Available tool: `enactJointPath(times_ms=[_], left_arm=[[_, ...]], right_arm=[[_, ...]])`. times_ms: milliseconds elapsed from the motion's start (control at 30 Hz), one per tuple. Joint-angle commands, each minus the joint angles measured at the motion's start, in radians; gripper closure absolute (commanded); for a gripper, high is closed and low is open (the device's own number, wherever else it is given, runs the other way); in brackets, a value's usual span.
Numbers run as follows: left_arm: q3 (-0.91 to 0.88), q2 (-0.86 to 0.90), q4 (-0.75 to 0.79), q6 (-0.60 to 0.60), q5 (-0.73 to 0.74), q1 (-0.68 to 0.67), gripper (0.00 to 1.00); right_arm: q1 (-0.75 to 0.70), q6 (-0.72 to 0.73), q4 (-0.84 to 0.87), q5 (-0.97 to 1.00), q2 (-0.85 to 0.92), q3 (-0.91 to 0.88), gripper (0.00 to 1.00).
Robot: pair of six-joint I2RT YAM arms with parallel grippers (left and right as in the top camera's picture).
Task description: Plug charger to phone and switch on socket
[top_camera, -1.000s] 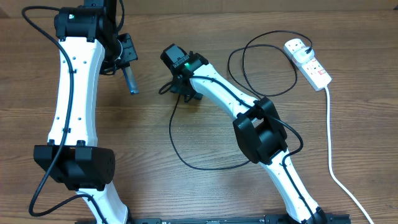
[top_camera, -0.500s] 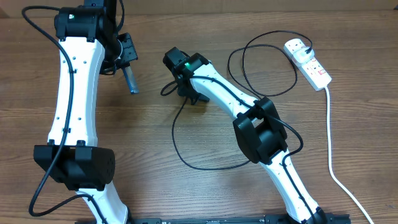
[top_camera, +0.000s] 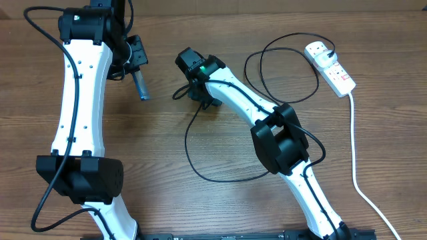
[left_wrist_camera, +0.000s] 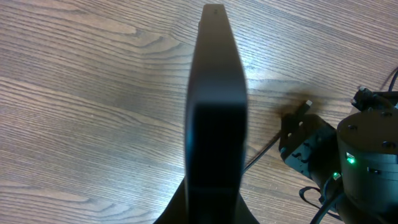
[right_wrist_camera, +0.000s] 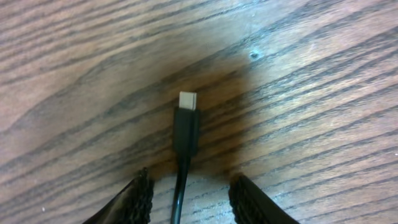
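Observation:
My left gripper (top_camera: 135, 69) is shut on the phone (top_camera: 141, 87) and holds it edge-on above the table; in the left wrist view the phone (left_wrist_camera: 214, 106) is a dark slim slab. The charger cable (top_camera: 193, 163) loops across the table to the white socket strip (top_camera: 331, 67) at the far right. Its connector tip (right_wrist_camera: 188, 99) lies on the wood. My right gripper (right_wrist_camera: 189, 202) is open, low over the table, with its fingers on either side of the cable just behind the tip. The tip also shows in the left wrist view (left_wrist_camera: 306, 104).
The socket's thick white cord (top_camera: 357, 173) runs down the right side to the front edge. A large cable loop (top_camera: 267, 67) lies between the right arm and the strip. The right arm's wrist (left_wrist_camera: 354, 155) sits close to the right of the phone.
My right gripper has shifted slightly right and toward the cable tip. The left arm and phone have not moved.

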Motion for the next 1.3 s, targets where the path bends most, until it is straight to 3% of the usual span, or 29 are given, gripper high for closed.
enactJointPath(times_ms=[0, 433, 867, 1267], left_arm=[[0.014, -0.002, 0.005, -0.002, 0.009, -0.002, 0.96], [0.014, -0.002, 0.006, -0.002, 0.009, -0.002, 0.96], [0.014, -0.002, 0.007, -0.002, 0.009, -0.002, 0.96], [0.014, -0.002, 0.009, -0.002, 0.009, -0.002, 0.96]], right_arm=[[-0.010, 0.002, -0.005, -0.001, 0.071, -0.008, 0.64], [-0.010, 0.001, -0.034, 0.044, 0.085, -0.027, 0.83], [-0.047, 0.001, -0.030, 0.026, 0.085, -0.027, 0.76], [-0.054, -0.003, 0.000, -0.010, 0.085, -0.027, 0.87]])
